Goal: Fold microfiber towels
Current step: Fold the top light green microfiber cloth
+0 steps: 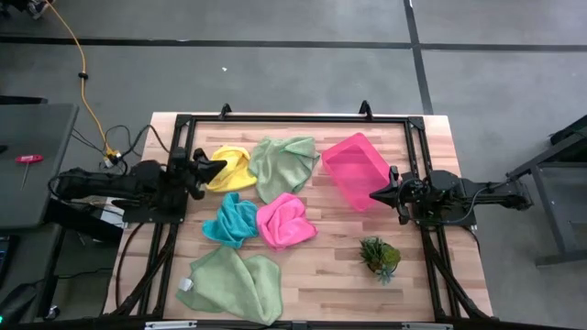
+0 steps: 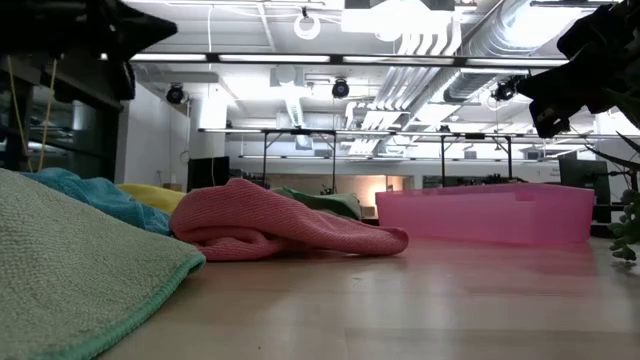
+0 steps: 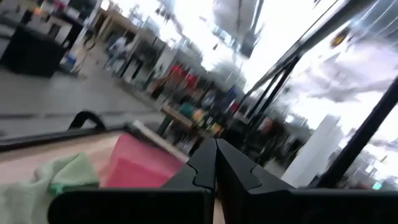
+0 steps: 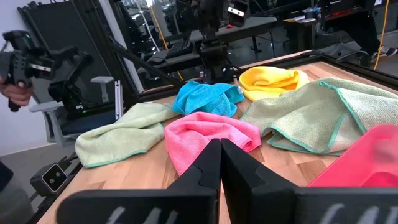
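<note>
Five towels lie crumpled on the table (image 1: 339, 266), none folded, all in the centre-left of the high view. Yellow towel (image 1: 233, 169) sits at upper left, just right of the left gripper (image 1: 220, 169), whose tip is over or touching its edge; I cannot tell which. That gripper points right, jaws pressed together, holding nothing. A pale green towel (image 1: 283, 166) lies beside the yellow one, toward the tray (image 1: 356, 169). Teal towel (image 1: 232, 220) and pink towel (image 1: 286, 221) lie side by side at centre, touching. The second pale green towel (image 1: 234, 285) lies alone at lower left, its long axis running left to right. Right gripper (image 1: 374, 194) hangs at centre right, over the tray's lower edge, pointing left, jaws pressed together and empty; the pink towel lies to its left, apart. The left arm is nearer most of the cloths, so a first pick on the yellow one looks likeliest. Count: two pale green, one yellow, one teal, one pink towel; one tray; one plant (image 1: 380, 256), lower right.
</note>
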`<state>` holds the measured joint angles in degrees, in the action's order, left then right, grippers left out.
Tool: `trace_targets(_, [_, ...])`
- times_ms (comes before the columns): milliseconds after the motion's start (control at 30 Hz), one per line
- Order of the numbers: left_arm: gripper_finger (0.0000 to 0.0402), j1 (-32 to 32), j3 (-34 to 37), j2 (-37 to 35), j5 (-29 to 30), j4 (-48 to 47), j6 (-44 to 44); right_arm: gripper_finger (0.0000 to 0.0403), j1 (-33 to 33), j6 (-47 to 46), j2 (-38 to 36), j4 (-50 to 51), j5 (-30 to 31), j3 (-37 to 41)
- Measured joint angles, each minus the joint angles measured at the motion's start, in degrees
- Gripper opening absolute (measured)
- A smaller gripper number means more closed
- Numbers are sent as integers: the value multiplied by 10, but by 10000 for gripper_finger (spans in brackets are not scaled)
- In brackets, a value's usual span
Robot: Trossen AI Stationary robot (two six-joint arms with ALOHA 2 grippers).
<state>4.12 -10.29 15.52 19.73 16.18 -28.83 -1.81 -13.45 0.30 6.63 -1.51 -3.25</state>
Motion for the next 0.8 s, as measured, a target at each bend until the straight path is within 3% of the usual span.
trace_targets(233, [0, 15, -181, 203, -10, -161, 26, 0, 0, 0, 0, -11, 0, 0])
trace_targets(467, [0, 94, -292, 379, -121, -265, 73, 0, 0, -29, 0, -30, 7, 0])
trace_targets(667, [0, 146, -326, 456, -209, -267, 132, 0, 0, -219, 0, -89, 92, 0])
trace_targets(800, [0, 159, -328, 467, -218, -267, 145, 0, 0, -298, 4, -148, 230, 0])
